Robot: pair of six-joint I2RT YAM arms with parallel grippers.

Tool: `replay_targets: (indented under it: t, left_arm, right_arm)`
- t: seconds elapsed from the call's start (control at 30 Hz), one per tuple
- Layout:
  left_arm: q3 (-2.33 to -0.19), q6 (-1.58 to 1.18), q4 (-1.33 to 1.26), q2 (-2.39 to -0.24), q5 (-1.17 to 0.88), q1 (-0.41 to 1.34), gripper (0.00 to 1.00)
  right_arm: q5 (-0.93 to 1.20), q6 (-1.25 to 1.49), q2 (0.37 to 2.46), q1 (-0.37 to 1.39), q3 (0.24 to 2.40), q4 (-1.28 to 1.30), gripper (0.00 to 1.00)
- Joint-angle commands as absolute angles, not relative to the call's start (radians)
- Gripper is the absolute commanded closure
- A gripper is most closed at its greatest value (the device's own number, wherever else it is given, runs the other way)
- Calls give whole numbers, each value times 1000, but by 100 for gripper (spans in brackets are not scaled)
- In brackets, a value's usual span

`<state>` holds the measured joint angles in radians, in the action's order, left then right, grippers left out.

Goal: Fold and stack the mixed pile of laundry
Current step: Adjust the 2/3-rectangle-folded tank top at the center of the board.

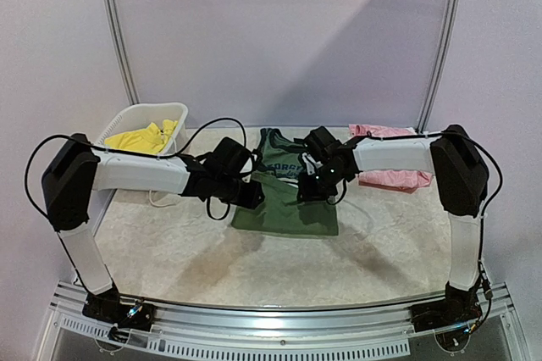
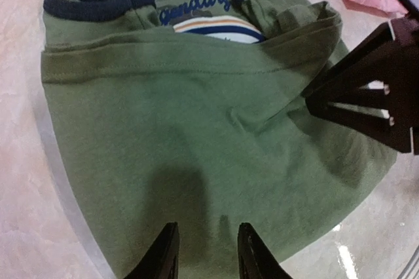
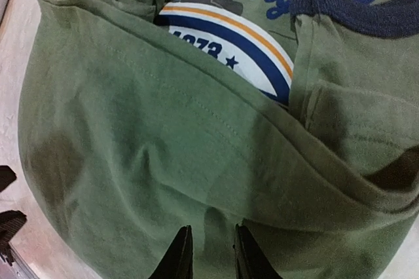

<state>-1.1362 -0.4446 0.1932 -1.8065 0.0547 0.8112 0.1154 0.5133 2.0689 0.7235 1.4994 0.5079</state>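
The olive-green tank top [image 1: 286, 207] lies mid-table with its lower part folded up over the round blue-orange graphic [image 3: 229, 37]. It fills the left wrist view [image 2: 196, 148]. My left gripper [image 1: 247, 194] hovers over its left edge, fingers apart with smooth cloth beneath [image 2: 208, 253]. My right gripper [image 1: 315, 185] is at its right side, fingers close together on a ridge of the green cloth [image 3: 213, 253], whose creases run to the tips. Yellow shorts [image 1: 142, 138] lie in the basket. A pink garment [image 1: 391, 176] lies at the right under my right arm. The dark blue garment is out of view.
The white slotted basket [image 1: 174, 112] stands at the back left corner. The right gripper's black body [image 2: 373, 89] shows in the left wrist view, close over the top's right side. Pale table surface [image 1: 186, 251] lies in front of the tank top.
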Motion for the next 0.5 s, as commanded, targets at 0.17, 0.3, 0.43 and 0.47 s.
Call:
replay_targets:
  t: [0.17, 0.3, 0.43, 0.47]
  left_arm:
    - [-1060, -460, 123, -1864, 55, 815, 71]
    - [-1031, -463, 107, -1864, 51, 815, 72]
    - [-994, -470, 86, -1864, 45, 815, 72]
    - [-986, -473, 81, -1863, 44, 815, 72]
  right_arm:
    - [129, 478, 2188, 638, 1635, 557, 77]
    - [156, 453, 2243, 620, 1709, 565, 77]
    - [196, 431, 2305, 602, 1795, 566, 77]
    - [200, 425, 2317, 598, 1819, 566, 77]
